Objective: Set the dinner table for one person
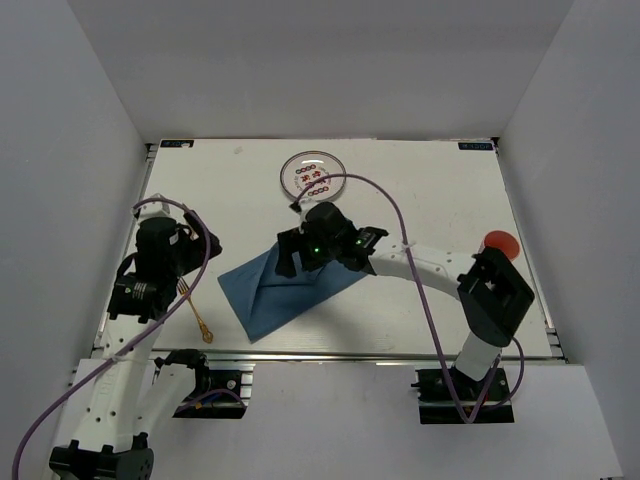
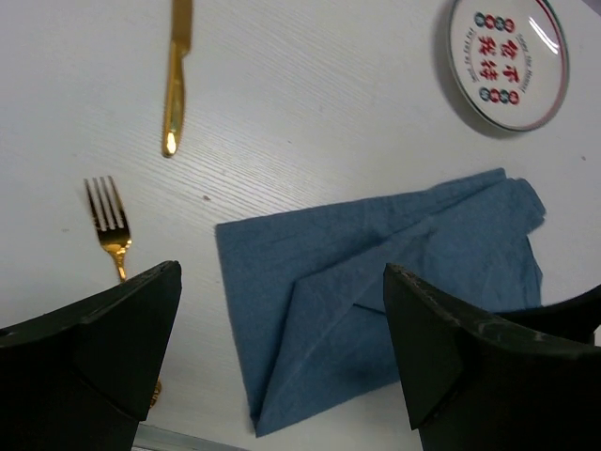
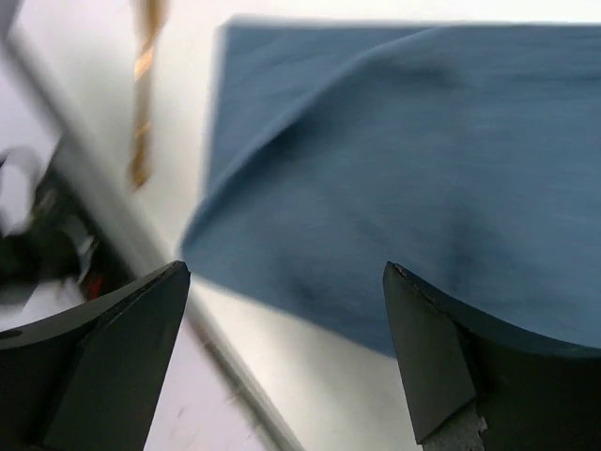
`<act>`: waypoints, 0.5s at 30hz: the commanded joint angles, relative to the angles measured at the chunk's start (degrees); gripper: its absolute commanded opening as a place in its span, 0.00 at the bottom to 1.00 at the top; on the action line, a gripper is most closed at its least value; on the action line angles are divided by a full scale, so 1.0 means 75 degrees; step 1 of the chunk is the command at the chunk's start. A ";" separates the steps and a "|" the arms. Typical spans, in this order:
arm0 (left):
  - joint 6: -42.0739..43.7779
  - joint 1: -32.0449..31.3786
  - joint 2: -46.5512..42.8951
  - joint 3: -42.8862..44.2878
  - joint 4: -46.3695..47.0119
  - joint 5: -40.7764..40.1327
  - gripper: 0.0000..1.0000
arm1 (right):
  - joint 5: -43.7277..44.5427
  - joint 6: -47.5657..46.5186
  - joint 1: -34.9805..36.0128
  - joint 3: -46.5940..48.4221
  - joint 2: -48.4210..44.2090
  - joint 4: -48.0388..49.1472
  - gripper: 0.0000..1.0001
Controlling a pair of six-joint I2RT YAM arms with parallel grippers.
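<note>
Left jaws and right jaws both gape wide, gripping nothing. The white surface [image 1: 440,200] spreads beneath both; a folded blue cloth [image 1: 275,300] lies under the right jaws, a gold fork [image 2: 113,235] just ahead of the left jaws.

On my white desk [image 1: 440,200] a folded blue cloth [image 1: 285,288] lies mid-way, a patterned plate [image 1: 314,177] beyond it, a gold fork [image 2: 113,230] and gold knife [image 2: 175,75] to its left, and a red round thing [image 1: 502,242] far right.
</note>
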 commanded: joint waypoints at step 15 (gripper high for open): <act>-0.0360 -0.0033 0.1874 -0.0975 0.1350 0.3471 0.98 | 0.1957 0.2096 -0.0549 -0.1578 -0.0561 0.1016 0.86</act>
